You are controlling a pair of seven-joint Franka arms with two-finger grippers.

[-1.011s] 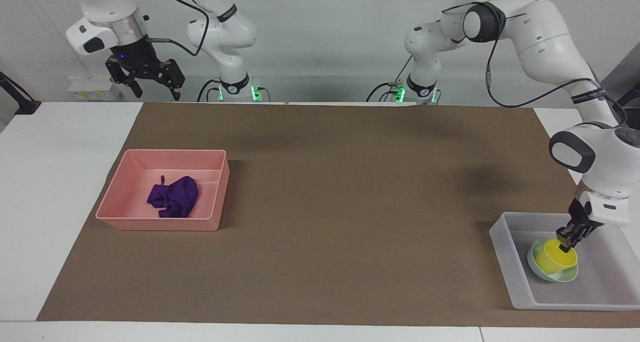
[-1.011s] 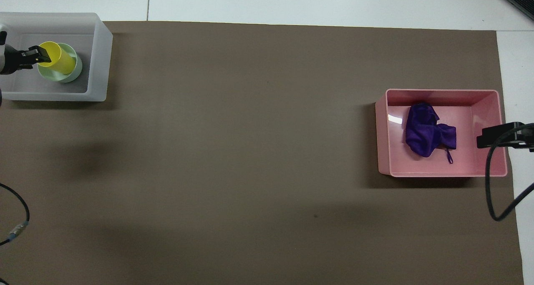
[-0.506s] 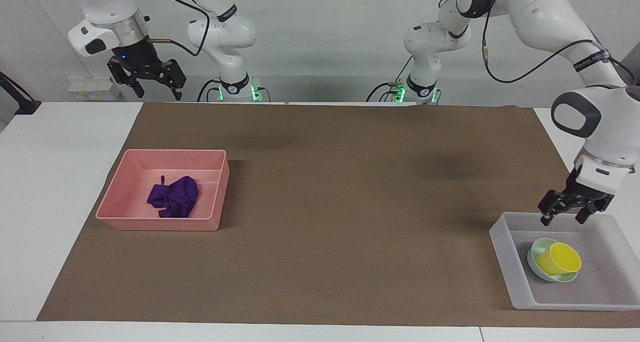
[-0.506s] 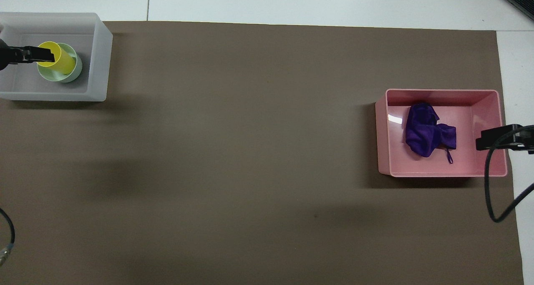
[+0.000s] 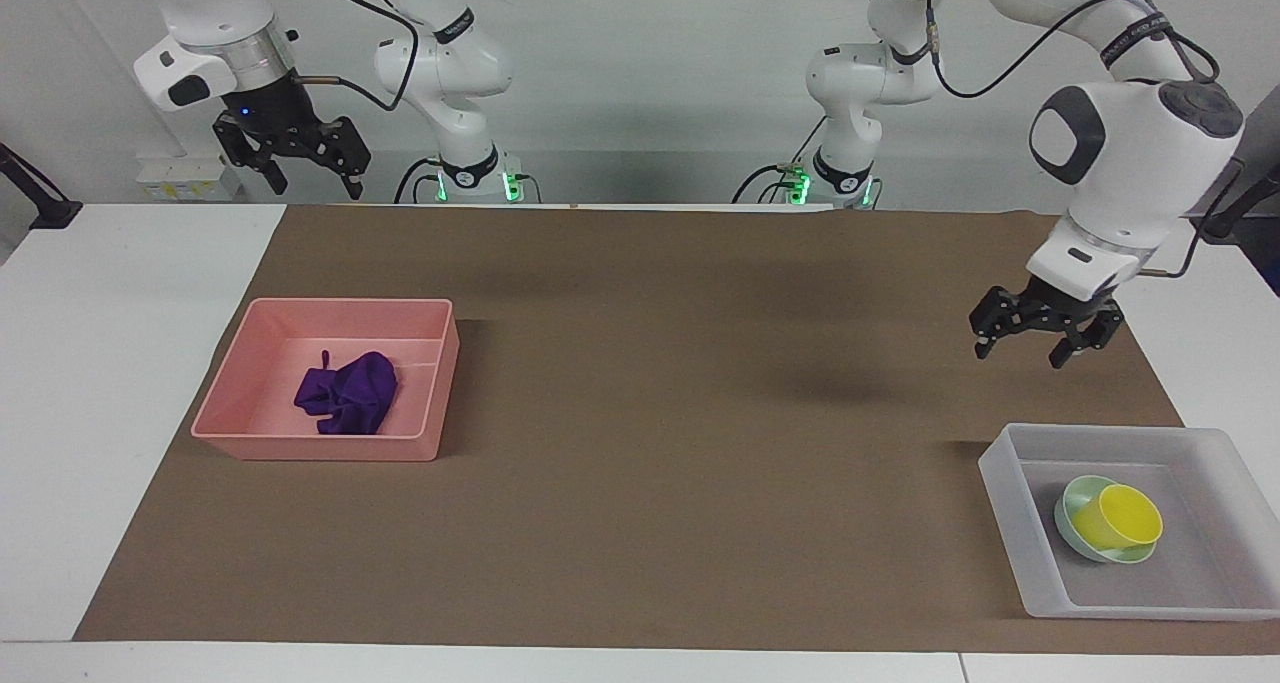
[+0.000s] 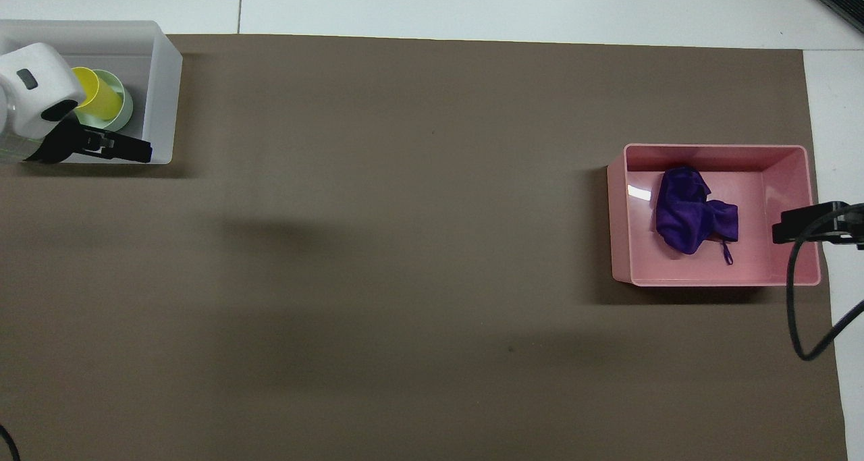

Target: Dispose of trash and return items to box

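The yellow cup (image 5: 1128, 515) lies tilted inside the mint-green bowl (image 5: 1072, 503) in the translucent tray (image 5: 1010, 503) at the left arm's end. In the overhead view the cup (image 6: 101, 100), the bowl (image 6: 123, 104) and the tray (image 6: 162, 96) are partly covered by the left arm. My left gripper (image 5: 1035, 341) is open and empty, raised over the brown mat beside the tray; it also shows in the overhead view (image 6: 145, 154). The purple cloth (image 5: 347, 393) (image 6: 692, 219) lies in the pink bin (image 5: 230, 418). My right gripper (image 5: 300, 178) is open and empty, waiting high over the table edge.
A brown mat (image 5: 650, 413) covers most of the table, with white tabletop at both ends. The pink bin (image 6: 617, 225) stands at the right arm's end. A black cable (image 6: 800, 312) hangs from the right arm beside the bin.
My left gripper let go of the yellow cup, opened, rose out of the tray and moved toward the robots. The cup stays in the bowl. The right arm has hardly moved.
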